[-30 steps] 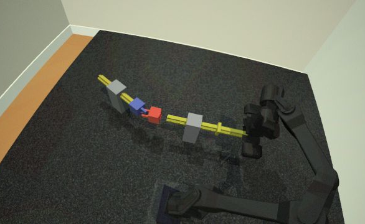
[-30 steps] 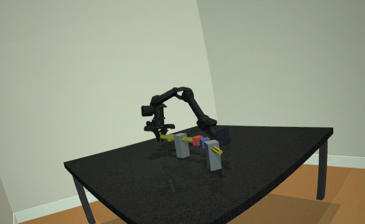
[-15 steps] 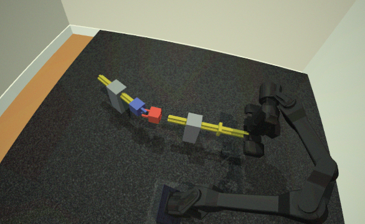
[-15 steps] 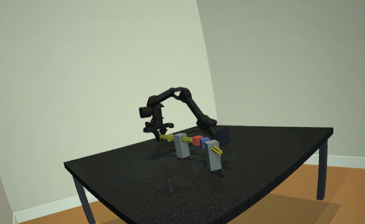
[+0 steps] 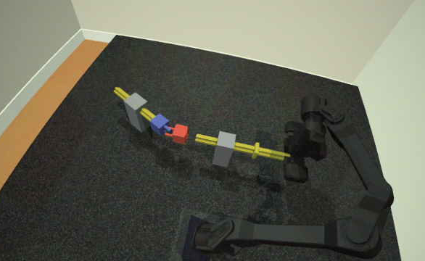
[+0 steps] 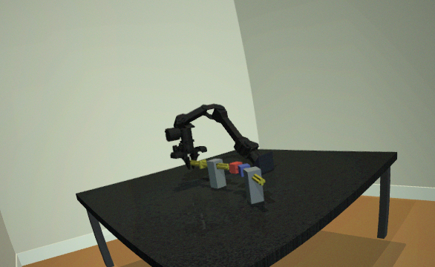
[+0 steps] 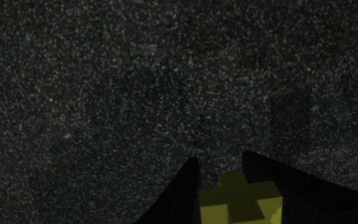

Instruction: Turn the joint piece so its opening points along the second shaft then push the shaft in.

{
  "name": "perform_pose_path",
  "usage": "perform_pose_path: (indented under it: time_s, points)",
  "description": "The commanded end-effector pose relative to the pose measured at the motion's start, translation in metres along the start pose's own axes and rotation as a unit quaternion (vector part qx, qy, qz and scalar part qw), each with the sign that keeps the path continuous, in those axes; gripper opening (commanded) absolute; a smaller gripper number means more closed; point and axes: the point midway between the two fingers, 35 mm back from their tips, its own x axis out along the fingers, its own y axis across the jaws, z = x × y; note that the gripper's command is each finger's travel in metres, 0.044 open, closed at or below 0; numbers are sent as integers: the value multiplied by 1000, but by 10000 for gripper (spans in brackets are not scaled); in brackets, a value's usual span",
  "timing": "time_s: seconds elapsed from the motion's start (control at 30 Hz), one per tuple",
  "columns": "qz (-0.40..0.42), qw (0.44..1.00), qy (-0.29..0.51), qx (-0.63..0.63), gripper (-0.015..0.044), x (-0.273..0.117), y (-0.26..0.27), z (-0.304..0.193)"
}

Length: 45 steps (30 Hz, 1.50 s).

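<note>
The first yellow shaft (image 5: 121,93) (image 6: 258,179) is fixed in a grey block (image 5: 135,101) (image 6: 254,189). It bears a blue hinge piece (image 5: 159,124) (image 6: 243,170) and the red square joint piece (image 5: 179,134) (image 6: 234,167), which faces roughly toward the second shaft. The second yellow shaft (image 5: 244,147) (image 6: 223,166) (image 7: 241,196) runs through another grey block (image 5: 224,154) (image 6: 216,174). Its inner end stands a short gap away from the red piece. My gripper (image 5: 289,156) (image 6: 191,164) (image 7: 220,163) is shut on its outer end. The fingers are partly hidden in the top and exterior views.
A yellow collar (image 5: 256,150) (image 6: 203,164) sits on the second shaft between its block and my gripper. The arm (image 5: 289,235) (image 6: 232,127) curves round from its dark base (image 5: 190,237) (image 6: 266,162). The black table (image 5: 89,152) (image 6: 147,211) bears both blocks.
</note>
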Motion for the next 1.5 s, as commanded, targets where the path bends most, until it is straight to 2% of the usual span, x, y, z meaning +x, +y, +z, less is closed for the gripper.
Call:
perform_pose_path:
  time_s: [0.0,1.47]
  points:
    - [0,1000,0,-1,0,0,0,-1]
    - [-13,1000,4,-3,0,0,0,-67]
